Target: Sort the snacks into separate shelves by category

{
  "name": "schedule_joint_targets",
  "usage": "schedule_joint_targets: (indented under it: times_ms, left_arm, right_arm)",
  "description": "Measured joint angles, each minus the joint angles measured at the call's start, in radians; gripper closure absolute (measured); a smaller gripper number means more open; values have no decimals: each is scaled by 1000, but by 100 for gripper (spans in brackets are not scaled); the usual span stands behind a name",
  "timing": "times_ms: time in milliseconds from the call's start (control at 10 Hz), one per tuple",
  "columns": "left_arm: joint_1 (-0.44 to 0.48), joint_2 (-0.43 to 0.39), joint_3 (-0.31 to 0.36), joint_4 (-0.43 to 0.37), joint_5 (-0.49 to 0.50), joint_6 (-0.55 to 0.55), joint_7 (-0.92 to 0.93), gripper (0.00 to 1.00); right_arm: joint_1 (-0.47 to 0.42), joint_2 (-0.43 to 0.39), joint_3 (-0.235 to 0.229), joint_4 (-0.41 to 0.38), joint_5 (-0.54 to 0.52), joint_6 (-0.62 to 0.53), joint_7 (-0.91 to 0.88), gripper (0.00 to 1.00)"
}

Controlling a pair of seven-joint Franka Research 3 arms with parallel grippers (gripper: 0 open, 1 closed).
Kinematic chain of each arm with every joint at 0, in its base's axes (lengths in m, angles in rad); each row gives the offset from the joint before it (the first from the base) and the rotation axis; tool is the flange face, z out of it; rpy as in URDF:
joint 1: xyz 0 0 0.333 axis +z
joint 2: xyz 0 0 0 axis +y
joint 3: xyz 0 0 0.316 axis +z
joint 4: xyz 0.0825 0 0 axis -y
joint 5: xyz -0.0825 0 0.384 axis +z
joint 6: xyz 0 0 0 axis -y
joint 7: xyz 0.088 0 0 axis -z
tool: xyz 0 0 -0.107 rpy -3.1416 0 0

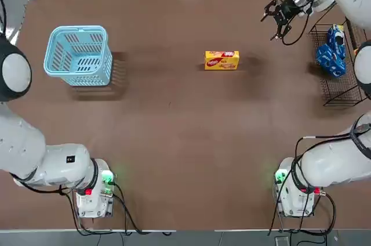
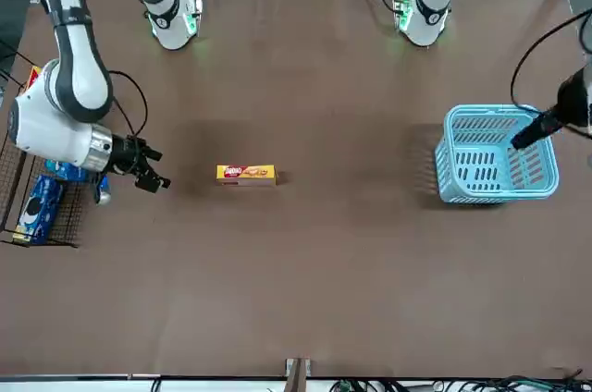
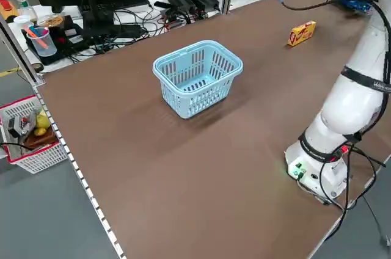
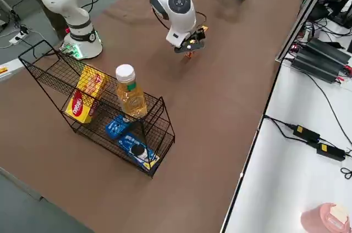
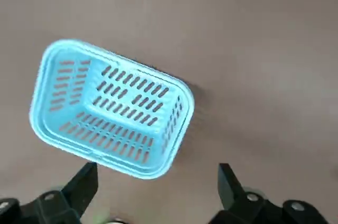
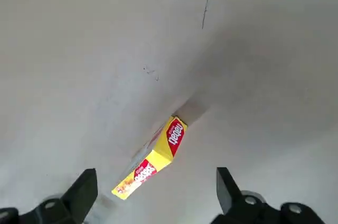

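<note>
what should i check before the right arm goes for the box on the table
1. Right gripper open and empty: ok.
2. Box lying free on the table, nothing touching it: ok.
3. Right gripper lined up over the box: not ok, it hangs off to the side, between box and rack.
4. Room in the rack beside the other yellow box: ok, though a bottle stands next to it.
5. Blue packets on a separate tier: ok, they sit on the lower one.
6. Left gripper out of the way: ok, open above the basket.
</note>
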Motion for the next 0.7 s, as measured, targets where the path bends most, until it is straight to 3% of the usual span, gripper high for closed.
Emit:
schedule_joint_targets:
  times_ms: [200,700]
  left_arm:
    - [-3,-24,23,0,-1,-2,104,0]
    - [-16,-22,4,9,-6,-1,112,0]
  right_arm:
    - [-13,1,0,-31,128,-30,-41,0]
    - [-86,46,-1,-110,398,-124,-55,1]
